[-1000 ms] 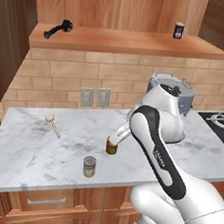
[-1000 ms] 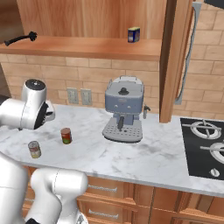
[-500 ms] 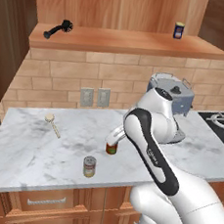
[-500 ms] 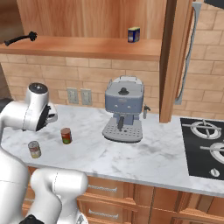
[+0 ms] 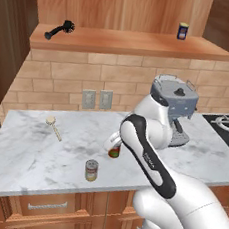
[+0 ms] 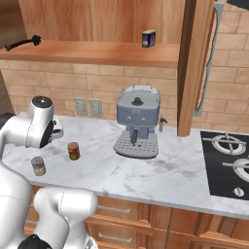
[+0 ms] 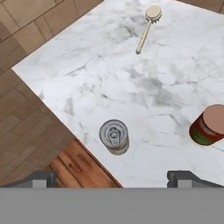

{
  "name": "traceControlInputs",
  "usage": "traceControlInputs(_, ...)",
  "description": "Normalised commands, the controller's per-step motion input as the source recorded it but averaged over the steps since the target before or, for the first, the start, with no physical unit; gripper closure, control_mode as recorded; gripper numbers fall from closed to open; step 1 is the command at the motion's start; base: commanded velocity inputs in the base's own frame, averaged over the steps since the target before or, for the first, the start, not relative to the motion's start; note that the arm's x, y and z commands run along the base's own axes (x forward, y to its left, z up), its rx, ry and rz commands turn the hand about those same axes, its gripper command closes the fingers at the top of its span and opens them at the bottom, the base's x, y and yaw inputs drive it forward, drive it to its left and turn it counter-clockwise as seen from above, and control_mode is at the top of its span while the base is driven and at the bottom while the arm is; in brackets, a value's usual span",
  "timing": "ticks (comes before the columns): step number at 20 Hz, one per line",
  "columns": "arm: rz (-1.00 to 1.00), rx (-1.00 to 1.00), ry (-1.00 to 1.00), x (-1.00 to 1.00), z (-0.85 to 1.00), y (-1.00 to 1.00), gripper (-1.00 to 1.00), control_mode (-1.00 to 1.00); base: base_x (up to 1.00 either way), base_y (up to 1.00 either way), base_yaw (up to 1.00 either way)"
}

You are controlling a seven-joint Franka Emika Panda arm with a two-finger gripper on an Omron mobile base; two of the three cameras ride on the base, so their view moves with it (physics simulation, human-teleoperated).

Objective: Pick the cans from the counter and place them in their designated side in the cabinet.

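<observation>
The hand (image 7: 112, 177) hangs above the marble surface (image 7: 131, 83) with its fingers spread wide and nothing between them. Below it stand the silver can (image 7: 114, 137) near the front edge and the red can (image 7: 208, 125) well apart from it. The cabinet shelf (image 5: 130, 42) runs above.

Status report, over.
Claw open, empty, above counter. Silver can and red can upright on marble, untouched. Nothing blocking either.
</observation>
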Motion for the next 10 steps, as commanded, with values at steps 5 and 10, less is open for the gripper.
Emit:
traceControlInputs(5, -0.02, 0.00, 0.01, 0.06, -0.18, 0.14, -1.00, -1.00, 0.00, 0.00, 0.00)
traceControlInputs(10, -0.02, 0.00, 0.00, 0.08, -0.17, 0.12, -1.00, -1.00, 0.00, 0.00, 0.00)
